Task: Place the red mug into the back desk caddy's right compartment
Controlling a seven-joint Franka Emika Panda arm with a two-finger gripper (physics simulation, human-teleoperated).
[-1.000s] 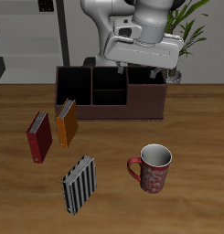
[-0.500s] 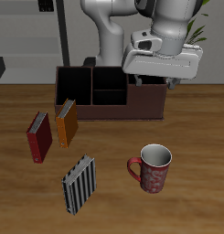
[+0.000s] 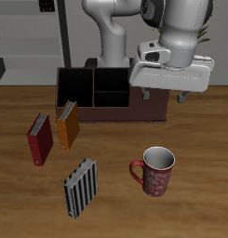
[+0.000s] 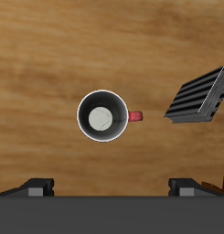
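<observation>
The red mug point(image 3: 154, 172) stands upright on the table near the front edge, with a pale inside and its handle pointing sideways. In the wrist view the mug point(image 4: 104, 116) shows from straight above. My gripper point(image 3: 166, 95) is open and empty, hanging well above the table between the mug and the dark maroon desk caddy point(image 3: 97, 93). Its fingertips point(image 4: 36, 186) stand wide apart. The caddy's right compartment point(image 3: 153, 107) is the end section behind my gripper and is mostly hidden by it.
A red book point(image 3: 39, 139) and an orange book point(image 3: 68, 125) stand before the caddy's other end. A striped book point(image 3: 81, 186) stands near the front edge, beside the mug, and shows in the wrist view point(image 4: 197, 96). A plant point(image 3: 204, 33) stands behind the caddy.
My gripper has moved forward and sideways from above the caddy's middle to its end, nearer the mug. The mug, caddy and books have not moved.
</observation>
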